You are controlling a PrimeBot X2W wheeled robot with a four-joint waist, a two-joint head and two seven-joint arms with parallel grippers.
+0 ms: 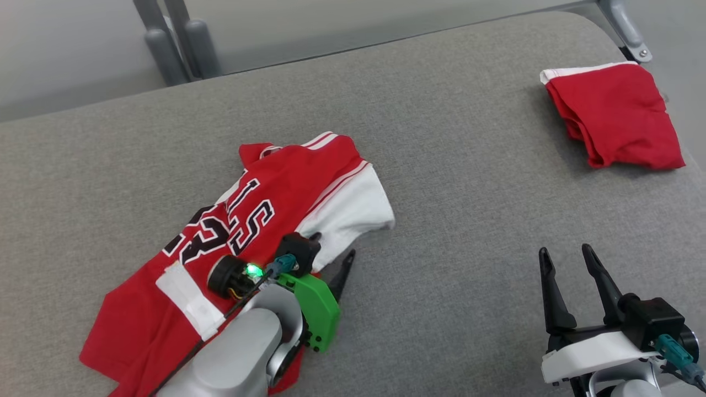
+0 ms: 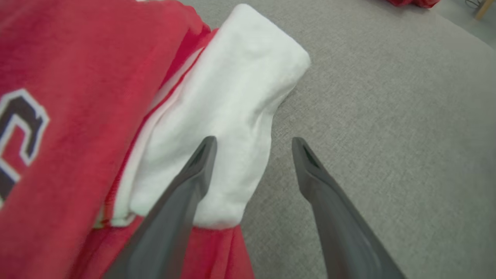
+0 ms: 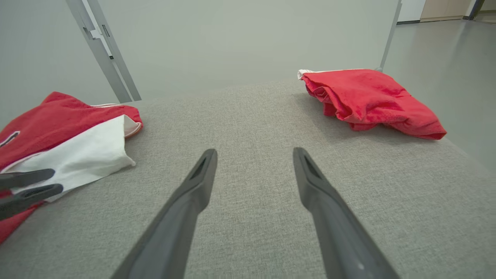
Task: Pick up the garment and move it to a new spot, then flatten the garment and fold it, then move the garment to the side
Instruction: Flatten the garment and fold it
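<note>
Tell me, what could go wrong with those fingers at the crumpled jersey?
The open left fingers straddle the edge of the white sleeve, one over cloth, one over bare grey table; closing might catch only a thin fold and slip.
The jersey lies bunched in layers, so lifting by one sleeve may tangle it further.
The folded red garment sits near the table's corner; a wide swing could nudge it off.

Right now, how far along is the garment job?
Done: a folded red garment lies at the table's far right corner. In hand: open left pincer straddles the rumpled jersey's white sleeve edge, gripping nothing. Left: flatten, fold, set aside. Right pincer open, idle.
</note>
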